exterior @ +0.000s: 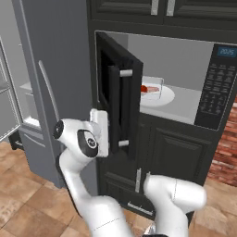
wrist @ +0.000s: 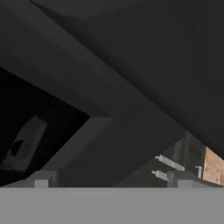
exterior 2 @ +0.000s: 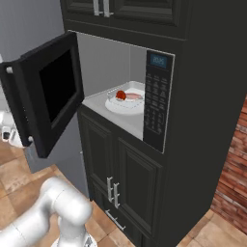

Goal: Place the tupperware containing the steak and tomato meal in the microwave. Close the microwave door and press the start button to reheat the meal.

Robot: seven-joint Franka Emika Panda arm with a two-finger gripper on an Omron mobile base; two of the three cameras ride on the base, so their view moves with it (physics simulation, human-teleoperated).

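The small clear rectangular plastic tupperware (exterior: 152, 89) with its red tomato piece and reddish-brown steak, the steak and tomato meal (exterior 2: 126, 96), already sits on the white round turntable (exterior: 166, 98) inside the large black built-in microwave (exterior 2: 157, 101), well beyond the gripper and on the far side of the door from it. The wide black microwave door with its dark glass window (exterior: 119, 99) stands swung out, roughly halfway open. The gripper (exterior: 99, 132) is pressed up close against the door's outer face, near its lower free edge; the hand view is dark door frame, with two small finger tips (wrist: 41, 180) standing apart at the bottom, so the fingers look spread with nothing between them.

The step in hand looks like pushing the door shut. The main risk is a glancing push: the contact is low and near the edge, so the hand could slide off the smooth panel and leave the door ajar, and then the start button on the right-side keypad panel (exterior 2: 155, 99), far beyond the gripper, would do nothing. A hard shove could jolt the tupperware on the turntable.
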